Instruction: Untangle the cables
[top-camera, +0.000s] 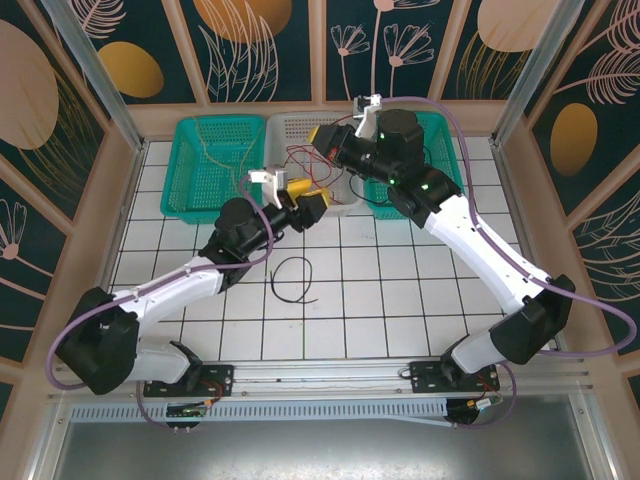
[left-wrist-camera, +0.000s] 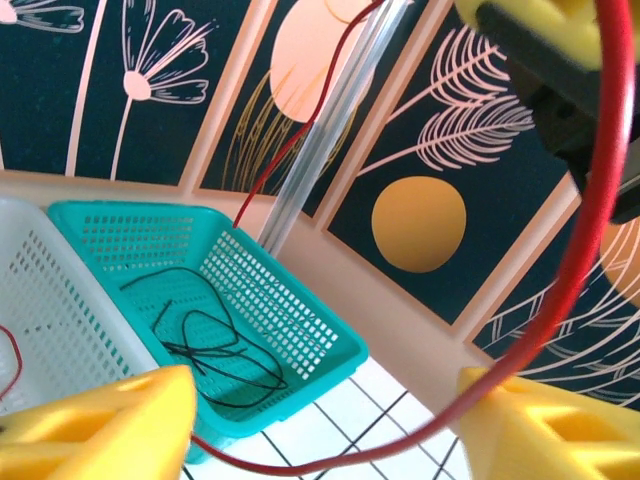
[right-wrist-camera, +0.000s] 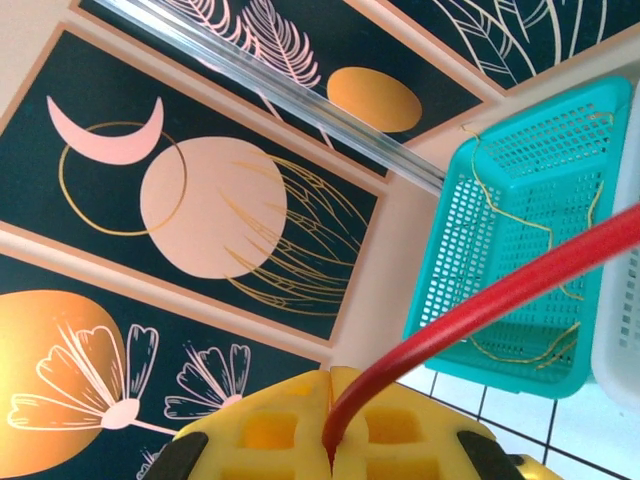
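Note:
My right gripper (top-camera: 322, 140) (right-wrist-camera: 330, 405) hangs over the white basket (top-camera: 290, 128), shut on the red cable (right-wrist-camera: 480, 305). From there the red cable (top-camera: 300, 160) droops toward my left gripper (top-camera: 303, 207). In the left wrist view that gripper (left-wrist-camera: 325, 425) stands open, and the red cable (left-wrist-camera: 560, 310) curves loosely across the gap between its yellow fingers (left-wrist-camera: 110, 425). A black cable (top-camera: 296, 281) lies looped on the tiles. Another black cable (left-wrist-camera: 210, 345) lies in a teal basket (left-wrist-camera: 330, 345). A tan cable (right-wrist-camera: 535, 235) (top-camera: 215, 150) lies in the left teal basket (top-camera: 190, 170).
Three baskets stand side by side along the back wall, and the right teal one (top-camera: 450, 150) is largely covered by my right arm. Wooden walls and aluminium posts (top-camera: 90, 70) close in the table. The white tiled surface (top-camera: 400, 290) lies in front of the baskets.

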